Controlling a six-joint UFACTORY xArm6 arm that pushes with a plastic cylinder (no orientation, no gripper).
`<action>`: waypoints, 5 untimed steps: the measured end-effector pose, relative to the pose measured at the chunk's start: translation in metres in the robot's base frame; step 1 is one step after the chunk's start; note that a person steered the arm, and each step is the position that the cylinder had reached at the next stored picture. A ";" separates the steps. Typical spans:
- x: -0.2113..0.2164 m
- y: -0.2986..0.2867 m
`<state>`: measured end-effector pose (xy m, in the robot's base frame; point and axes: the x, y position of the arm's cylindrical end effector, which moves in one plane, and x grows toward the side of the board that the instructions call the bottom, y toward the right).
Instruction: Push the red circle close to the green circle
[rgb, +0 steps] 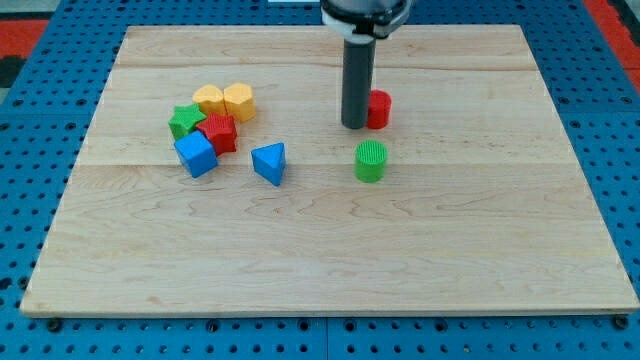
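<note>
The red circle stands on the wooden board a little above the board's middle. My tip is right at its left side and looks to be touching it; the rod hides the circle's left part. The green circle stands just below the red circle, a short gap apart, and slightly below and right of my tip.
A cluster sits at the view's left: a yellow heart-like block, a yellow hexagon, a green star, a red block and a blue cube. A blue triangle lies between the cluster and the green circle.
</note>
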<state>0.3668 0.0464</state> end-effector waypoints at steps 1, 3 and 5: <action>-0.001 0.024; 0.007 0.093; -0.082 0.065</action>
<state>0.2851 0.1114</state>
